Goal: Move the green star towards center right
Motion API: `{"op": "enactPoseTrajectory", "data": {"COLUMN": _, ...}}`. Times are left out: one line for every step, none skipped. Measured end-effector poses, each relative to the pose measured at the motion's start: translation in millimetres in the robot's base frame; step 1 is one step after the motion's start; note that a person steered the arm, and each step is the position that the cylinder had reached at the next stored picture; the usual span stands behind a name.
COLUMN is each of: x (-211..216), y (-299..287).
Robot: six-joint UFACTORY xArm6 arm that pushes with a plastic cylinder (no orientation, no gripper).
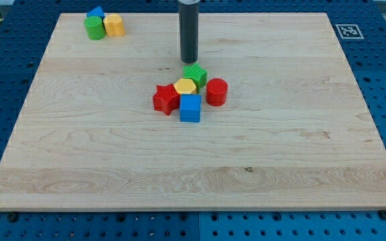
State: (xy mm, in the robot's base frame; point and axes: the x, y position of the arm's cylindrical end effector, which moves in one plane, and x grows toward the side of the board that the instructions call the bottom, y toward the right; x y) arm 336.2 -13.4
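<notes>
The green star (195,74) lies near the board's middle, at the top of a tight cluster. Below it are a yellow block (185,86), a red star-shaped block (165,98), a blue cube (190,108) and a red cylinder (216,92). My tip (189,61) stands just above the green star in the view, slightly to its left, close to it; I cannot tell whether it touches.
At the view's top left, a blue block (96,12), a green cylinder (94,28) and a yellow block (114,25) sit together. The wooden board (300,134) lies on a blue pegboard; a marker tag (348,30) sits by its top right corner.
</notes>
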Motion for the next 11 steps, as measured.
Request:
{"op": "enactPoseTrajectory", "data": {"x": 8.5, "y": -30.0}}
{"op": "enactPoseTrajectory", "data": {"x": 17.2, "y": -54.8}}
{"op": "enactPoseTrajectory", "data": {"x": 43.0, "y": -54.5}}
{"op": "enactPoseTrajectory", "data": {"x": 53.9, "y": -53.7}}
{"op": "enactPoseTrajectory", "data": {"x": 53.9, "y": -43.4}}
{"op": "enactPoseTrajectory", "data": {"x": 53.9, "y": -5.0}}
{"op": "enactPoseTrajectory", "data": {"x": 57.7, "y": 32.0}}
{"op": "enactPoseTrajectory", "data": {"x": 69.5, "y": 65.5}}
{"op": "enactPoseTrajectory", "data": {"x": 86.3, "y": 102.5}}
{"op": "enactPoseTrajectory", "data": {"x": 98.7, "y": 142.8}}
{"op": "enactPoseTrajectory", "data": {"x": 113.3, "y": 165.7}}
